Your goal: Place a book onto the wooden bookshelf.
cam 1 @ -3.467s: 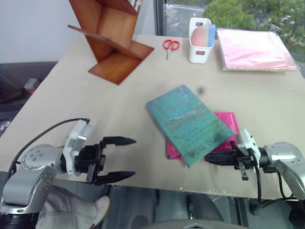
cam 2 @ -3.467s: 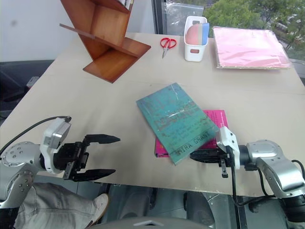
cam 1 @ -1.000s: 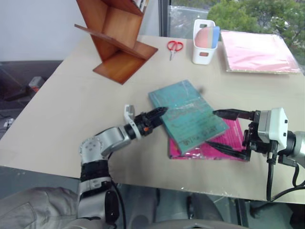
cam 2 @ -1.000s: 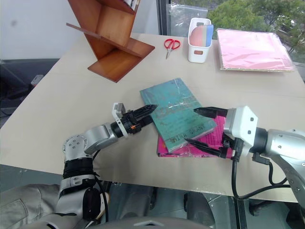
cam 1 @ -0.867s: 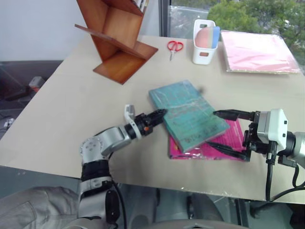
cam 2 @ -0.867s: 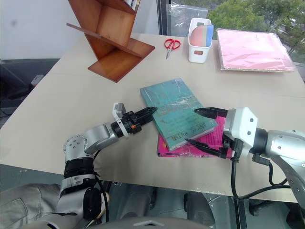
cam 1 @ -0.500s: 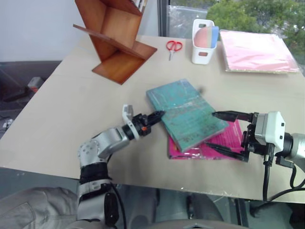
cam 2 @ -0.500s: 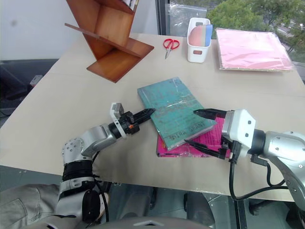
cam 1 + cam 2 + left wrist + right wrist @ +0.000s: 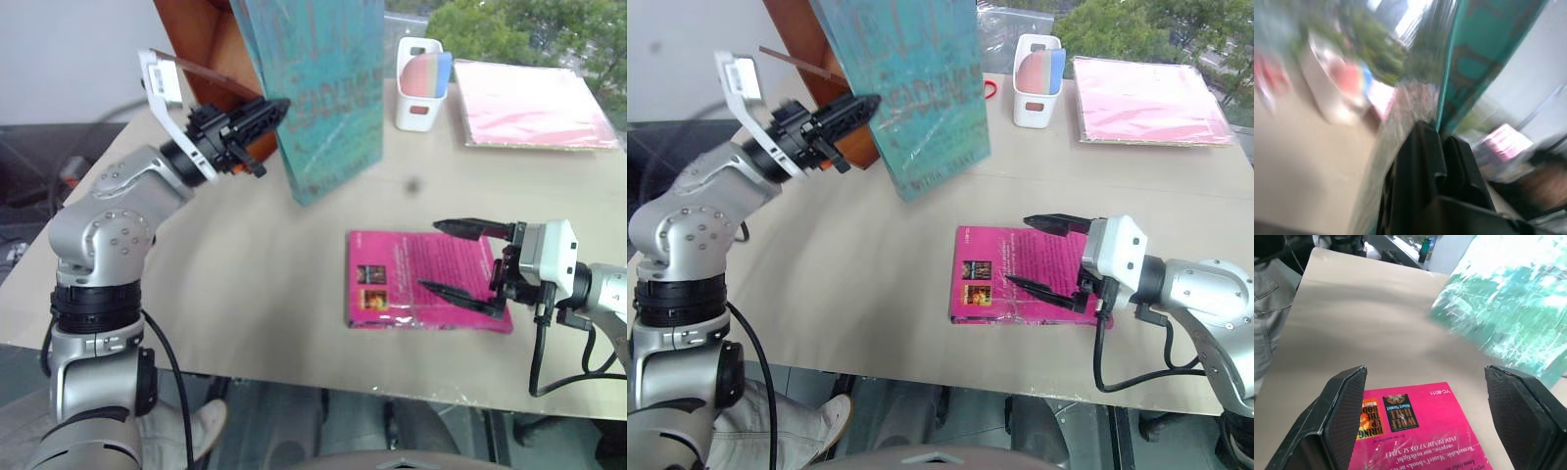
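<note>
Over the pale desk (image 9: 245,284), our left end effector (image 9: 257,116) pinches the teal book (image 9: 323,88) upright by its edge, just before the wooden bookshelf (image 9: 201,44) at the far left corner. Our right end effector (image 9: 465,259), spread wide, hovers over the pink book (image 9: 402,279) near the front edge, so the right arm is nearer.

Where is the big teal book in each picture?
Left eye: teal book upper middle, held up by the left hand.
Right eye: upper middle.
Left wrist: upper right.
Right wrist: right side.
Shared landmark: the pink book flat on the table.

Pink book (image 9: 423,279), white holder (image 9: 417,97)
</note>
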